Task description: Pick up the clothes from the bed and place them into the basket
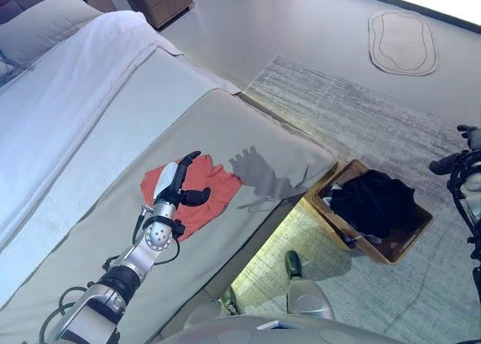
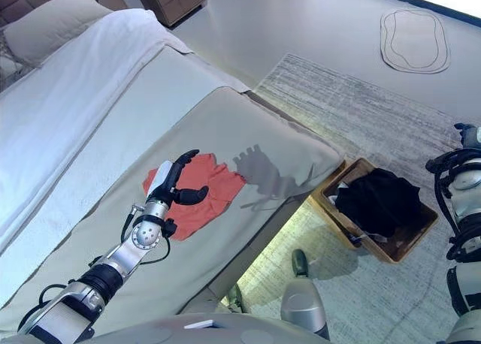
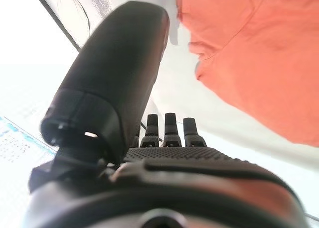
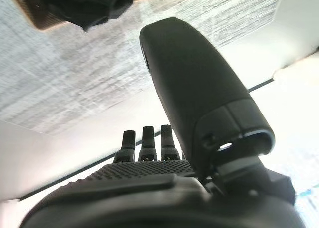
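Left hand [image 1: 174, 185]: fingers straight and relaxed, thumb out, grasping nothing, poised over the orange garment [image 1: 201, 194]. Orange garment: lay crumpled on the grey cover of the bed [image 1: 113, 134], near the bed's foot edge. Right hand [image 4: 164, 138]: fingers straight, empty, held over the rug [image 1: 361, 126] well apart from the bed. Basket [image 1: 412, 231]: stood on the rug just beside the bed's foot corner; contained dark clothes [image 1: 373, 201]. Pillow [image 1: 45, 25]: at the bed's head.

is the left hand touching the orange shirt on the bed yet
Apart. The left wrist view shows the left hand open, with pale bedding visible between its fingers and the orange shirt.
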